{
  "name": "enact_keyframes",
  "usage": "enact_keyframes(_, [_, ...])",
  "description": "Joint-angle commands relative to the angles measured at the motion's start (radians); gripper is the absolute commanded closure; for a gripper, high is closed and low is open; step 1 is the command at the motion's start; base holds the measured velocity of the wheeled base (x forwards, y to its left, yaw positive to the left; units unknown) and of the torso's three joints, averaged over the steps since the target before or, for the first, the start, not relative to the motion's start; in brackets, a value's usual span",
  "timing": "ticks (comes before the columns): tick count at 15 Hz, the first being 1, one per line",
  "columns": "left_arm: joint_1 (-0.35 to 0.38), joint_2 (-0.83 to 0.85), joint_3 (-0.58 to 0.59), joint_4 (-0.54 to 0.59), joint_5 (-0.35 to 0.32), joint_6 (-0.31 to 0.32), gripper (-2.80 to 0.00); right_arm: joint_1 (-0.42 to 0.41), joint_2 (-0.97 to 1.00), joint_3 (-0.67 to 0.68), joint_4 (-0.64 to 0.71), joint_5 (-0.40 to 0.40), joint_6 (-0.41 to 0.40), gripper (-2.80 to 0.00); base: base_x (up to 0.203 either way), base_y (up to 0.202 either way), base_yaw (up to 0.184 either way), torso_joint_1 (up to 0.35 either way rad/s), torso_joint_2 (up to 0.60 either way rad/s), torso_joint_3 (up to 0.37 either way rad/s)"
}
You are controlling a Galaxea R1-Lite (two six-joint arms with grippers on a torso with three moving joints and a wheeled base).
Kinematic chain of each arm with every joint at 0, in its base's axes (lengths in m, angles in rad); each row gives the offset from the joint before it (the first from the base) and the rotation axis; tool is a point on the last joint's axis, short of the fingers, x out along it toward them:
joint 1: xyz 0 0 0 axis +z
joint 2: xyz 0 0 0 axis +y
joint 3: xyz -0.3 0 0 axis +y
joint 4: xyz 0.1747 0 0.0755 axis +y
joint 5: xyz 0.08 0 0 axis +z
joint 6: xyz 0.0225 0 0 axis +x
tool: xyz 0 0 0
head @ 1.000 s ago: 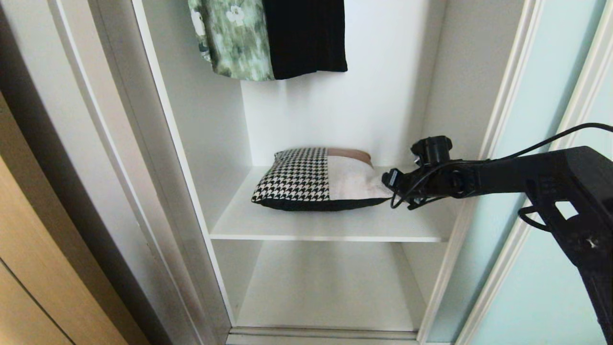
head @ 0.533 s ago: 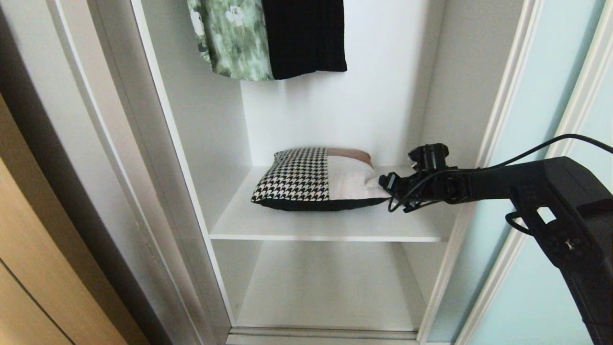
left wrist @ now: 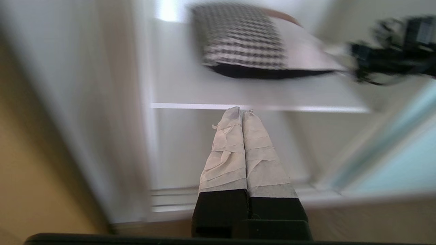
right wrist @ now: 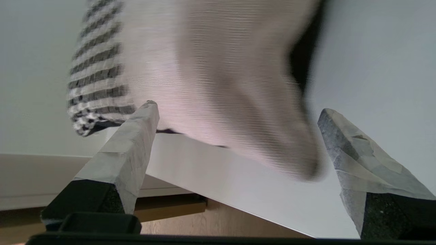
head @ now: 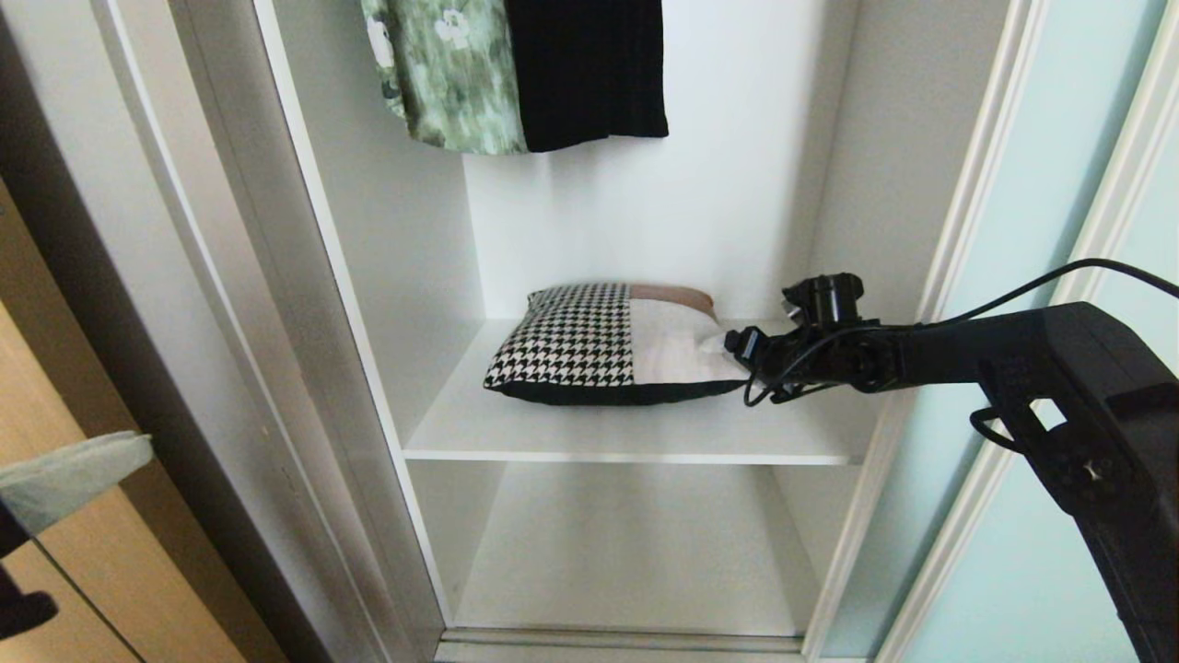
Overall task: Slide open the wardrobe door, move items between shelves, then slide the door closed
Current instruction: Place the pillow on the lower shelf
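Note:
The cushion [head: 599, 345], houndstooth and grey-beige, lies on the upper white shelf [head: 626, 433] of the wardrobe. The lower shelf [head: 626, 552] is bare. The sliding wardrobe door [head: 1041, 516] of aqua glass stands pushed to the right. My right gripper [head: 737, 348] reaches in from the right to the cushion's right corner. In the right wrist view the right gripper [right wrist: 237, 108] is open, with the grey-beige corner [right wrist: 238, 85] between its taped fingers. My left gripper [head: 143, 448] is at the lower left, outside the wardrobe. In the left wrist view the left gripper [left wrist: 242, 110] is shut and holds nothing.
A green floral garment [head: 442, 74] and a black garment [head: 585, 69] hang above the cushion. A tan wood door [head: 55, 589] stands at the far left, beside the white wardrobe frame [head: 276, 322].
My left gripper has come up into the head view at the lower left. My right gripper has edged a little left and down to the cushion's corner.

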Motion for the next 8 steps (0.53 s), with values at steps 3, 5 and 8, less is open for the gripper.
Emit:
enact_keyframes(3, [-0.002, 0.322, -0.136, -0.017, -0.135, -0.02, 0.0, -0.005, 0.011, 0.0, -0.027, 0.011, 0.003, 0.0, 0.0, 0.0, 0.0, 0.0, 0.0, 0.0])
enact_keyframes(5, [-0.005, 0.445, -0.184, -0.042, -0.151, -0.039, 0.0, -0.005, 0.016, 0.0, -0.03, 0.033, 0.003, 0.0, 0.0, 0.0, 0.0, 0.0, 0.0, 0.0])
enact_keyframes(8, [-0.007, 0.651, -0.209, -0.208, -0.159, -0.069, 0.0, -0.006, 0.016, 0.0, -0.028, 0.064, 0.003, 0.0, 0.0, 0.0, 0.0, 0.0, 0.0, 0.0])
